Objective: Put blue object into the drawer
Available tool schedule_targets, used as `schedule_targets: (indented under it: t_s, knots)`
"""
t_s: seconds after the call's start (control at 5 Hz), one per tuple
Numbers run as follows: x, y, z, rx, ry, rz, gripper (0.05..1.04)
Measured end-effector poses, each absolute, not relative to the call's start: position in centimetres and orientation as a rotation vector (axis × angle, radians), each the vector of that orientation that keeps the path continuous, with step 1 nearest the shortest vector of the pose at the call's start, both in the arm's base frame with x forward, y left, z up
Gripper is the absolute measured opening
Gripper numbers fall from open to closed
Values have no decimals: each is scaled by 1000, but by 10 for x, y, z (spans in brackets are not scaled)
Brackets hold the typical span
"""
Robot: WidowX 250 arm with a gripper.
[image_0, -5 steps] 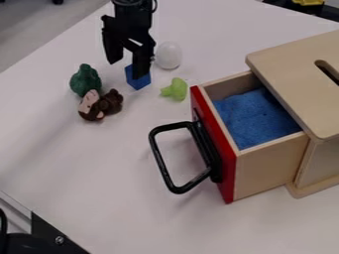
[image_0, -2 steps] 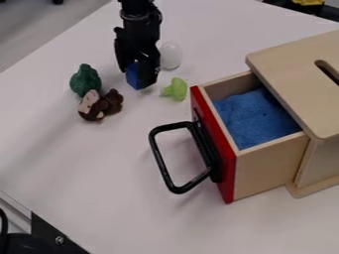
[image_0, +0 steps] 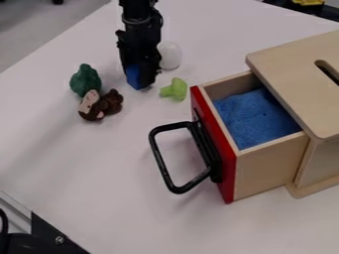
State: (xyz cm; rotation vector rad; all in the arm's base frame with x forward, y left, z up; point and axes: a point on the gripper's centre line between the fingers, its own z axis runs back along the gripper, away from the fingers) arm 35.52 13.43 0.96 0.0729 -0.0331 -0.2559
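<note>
On the table (image_0: 132,213), the drawer (image_0: 268,171) juts from the left of the box (image_0: 291,74), cloth (image_0: 255,118) inside. The block (image_0: 134,77) sits left of the broccoli (image_0: 175,89), the egg (image_0: 170,54) behind; farther left, a toy (image_0: 85,80) lies just behind the monkey (image_0: 100,104).

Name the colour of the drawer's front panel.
Red; the drawer's front panel shows best in the current camera view.
</note>
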Motion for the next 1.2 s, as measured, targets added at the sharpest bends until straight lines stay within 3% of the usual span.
schedule_targets:
  t_s: [0.4, 0.8, 1.0, 1.2]
  knots:
    - [342, 131, 22, 118, 56, -278, 593]
    - [326, 101, 85, 182, -9, -259, 593]
    - [318, 66, 110, 183, -55, -313, 593]
    - [312, 27, 126, 135, -92, -364, 593]
